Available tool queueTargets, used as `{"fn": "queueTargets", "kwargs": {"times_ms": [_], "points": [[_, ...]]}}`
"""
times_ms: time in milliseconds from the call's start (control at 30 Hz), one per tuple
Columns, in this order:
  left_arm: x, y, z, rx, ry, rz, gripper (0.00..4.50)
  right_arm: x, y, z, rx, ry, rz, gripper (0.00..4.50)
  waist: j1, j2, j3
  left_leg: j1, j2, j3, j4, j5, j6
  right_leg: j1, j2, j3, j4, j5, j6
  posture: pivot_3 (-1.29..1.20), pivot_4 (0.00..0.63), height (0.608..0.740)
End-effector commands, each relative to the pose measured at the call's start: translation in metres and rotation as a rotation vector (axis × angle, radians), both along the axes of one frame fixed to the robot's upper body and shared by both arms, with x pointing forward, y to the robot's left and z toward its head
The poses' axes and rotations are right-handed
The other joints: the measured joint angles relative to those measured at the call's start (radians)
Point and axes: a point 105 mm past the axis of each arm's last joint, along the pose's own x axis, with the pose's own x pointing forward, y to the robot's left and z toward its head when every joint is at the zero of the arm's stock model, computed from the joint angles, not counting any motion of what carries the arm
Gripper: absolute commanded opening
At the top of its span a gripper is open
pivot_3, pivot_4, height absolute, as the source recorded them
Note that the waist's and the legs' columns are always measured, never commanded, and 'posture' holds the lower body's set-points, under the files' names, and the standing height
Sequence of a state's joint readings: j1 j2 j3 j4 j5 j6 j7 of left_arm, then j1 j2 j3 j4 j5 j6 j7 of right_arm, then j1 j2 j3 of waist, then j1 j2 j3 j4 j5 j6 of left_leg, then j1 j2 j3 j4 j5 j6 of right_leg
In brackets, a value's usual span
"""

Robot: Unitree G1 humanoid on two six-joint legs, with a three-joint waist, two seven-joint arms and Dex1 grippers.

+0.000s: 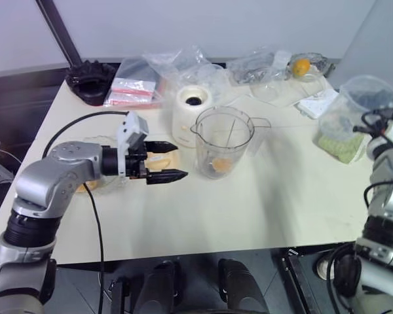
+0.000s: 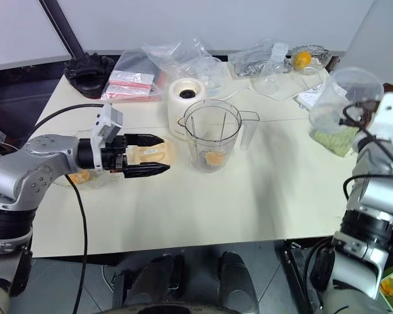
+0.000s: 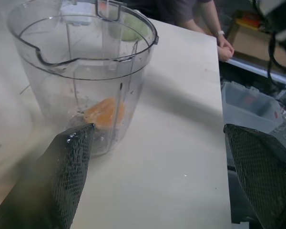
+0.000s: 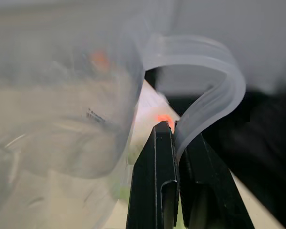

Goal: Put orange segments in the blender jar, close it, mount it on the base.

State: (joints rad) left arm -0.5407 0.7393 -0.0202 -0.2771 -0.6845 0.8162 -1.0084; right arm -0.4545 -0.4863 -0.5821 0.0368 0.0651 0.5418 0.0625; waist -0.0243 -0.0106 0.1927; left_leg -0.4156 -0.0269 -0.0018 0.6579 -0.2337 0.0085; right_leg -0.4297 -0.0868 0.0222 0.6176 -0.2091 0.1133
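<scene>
Your blender jar [image 1: 223, 149] stands upright and uncapped near the middle of the worktop [image 1: 249, 209], its handle turned toward your right side and its spout toward your left. At least one of the orange segments [image 1: 219, 165] lies at the bottom of it. Just behind the jar, on its left, sits the base [image 1: 191, 108], its dark socket facing up, with nothing mounted on it.

Your left pincer [image 1: 171, 161] hovers level just to the left of the jar, pointing at its lower wall. Its fingers [image 3: 66, 167] are spread wide apart and hold nothing. Under that arm lies a shallow clear dish [image 2: 85, 176] with more orange pieces in it.

At the right edge of the worktop, your right pincer [image 4: 174, 125] has its fingers pressed together on the looped handle of a clear jug [image 2: 344, 98], which it holds up in the air beside a greenish cloth [image 1: 340, 145].

Along the back of the worktop you have a black toothed ring [image 1: 90, 80], red-labelled packets [image 1: 132, 91], crumpled clear bags [image 1: 183, 62] and a wrapped whole orange [image 1: 301, 66].
</scene>
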Motion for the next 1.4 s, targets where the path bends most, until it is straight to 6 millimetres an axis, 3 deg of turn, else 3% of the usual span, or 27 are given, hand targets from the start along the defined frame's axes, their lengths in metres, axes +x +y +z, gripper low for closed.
{"fn": "queueTargets", "kwargs": {"times_ms": [33,133,367,600,733,1100,1200,1400], "points": [[-0.004,-0.003,0.005,-0.007,-0.026,-0.022,4.50,-0.014,-0.007,0.011,-0.050,-0.104,-0.048,0.05,0.002,0.000,0.000,0.001,0.000,0.000,0.000,0.000,0.000,0.000,0.000,0.000,0.000,-0.001,-0.001,0.00,0.150,0.740],[-0.003,-0.004,0.003,0.005,-0.029,-0.019,4.50,-0.015,-0.019,-0.018,-0.010,-0.069,-0.102,0.05,0.003,0.000,0.000,0.005,0.000,0.000,0.000,0.000,0.000,0.005,0.000,0.000,0.000,-0.001,-0.002,0.00,0.150,0.740],[-0.005,-0.005,0.005,0.009,-0.032,-0.024,4.50,-0.014,-0.043,-0.052,0.050,-0.036,-0.238,0.05,0.003,0.000,0.000,0.006,0.000,0.001,0.000,0.000,0.000,0.006,0.000,0.001,-0.001,-0.001,-0.002,0.00,0.150,0.740],[-0.015,-0.006,0.001,0.027,-0.017,-0.069,4.50,-0.014,-0.047,-0.071,0.117,-0.013,-0.315,0.05,0.000,0.000,0.000,0.006,0.000,0.001,0.000,0.000,0.000,0.006,0.001,0.001,-0.001,-0.001,-0.002,0.00,0.150,0.740],[-0.016,-0.011,0.000,0.019,-0.016,-0.076,4.50,-0.013,-0.045,-0.098,0.166,0.047,-0.358,0.05,0.000,0.000,0.000,0.006,0.000,0.000,0.000,0.000,0.000,0.006,0.001,0.001,-0.001,-0.001,-0.002,0.00,0.150,0.740],[-0.014,-0.013,0.000,0.015,-0.021,-0.069,4.50,-0.020,-0.045,-0.134,0.200,0.130,-0.419,0.05,-0.002,-0.001,0.000,0.006,0.001,0.000,0.000,0.000,0.000,0.007,0.002,0.002,-0.003,-0.001,-0.002,0.00,0.150,0.740],[-0.014,-0.013,0.000,0.015,-0.023,-0.068,4.50,-0.021,-0.046,-0.135,0.192,0.138,-0.424,0.95,-0.003,-0.001,0.000,0.006,0.001,0.000,0.000,0.000,0.000,0.008,0.003,0.002,-0.003,-0.001,-0.002,0.00,0.150,0.740],[-0.013,-0.013,0.000,0.016,-0.023,-0.067,4.50,-0.025,-0.045,-0.137,0.172,0.163,-0.423,4.03,-0.020,-0.002,-0.001,0.006,0.001,-0.001,0.000,0.000,0.000,0.008,0.003,0.002,-0.003,-0.001,-0.002,0.00,0.150,0.740]]}}
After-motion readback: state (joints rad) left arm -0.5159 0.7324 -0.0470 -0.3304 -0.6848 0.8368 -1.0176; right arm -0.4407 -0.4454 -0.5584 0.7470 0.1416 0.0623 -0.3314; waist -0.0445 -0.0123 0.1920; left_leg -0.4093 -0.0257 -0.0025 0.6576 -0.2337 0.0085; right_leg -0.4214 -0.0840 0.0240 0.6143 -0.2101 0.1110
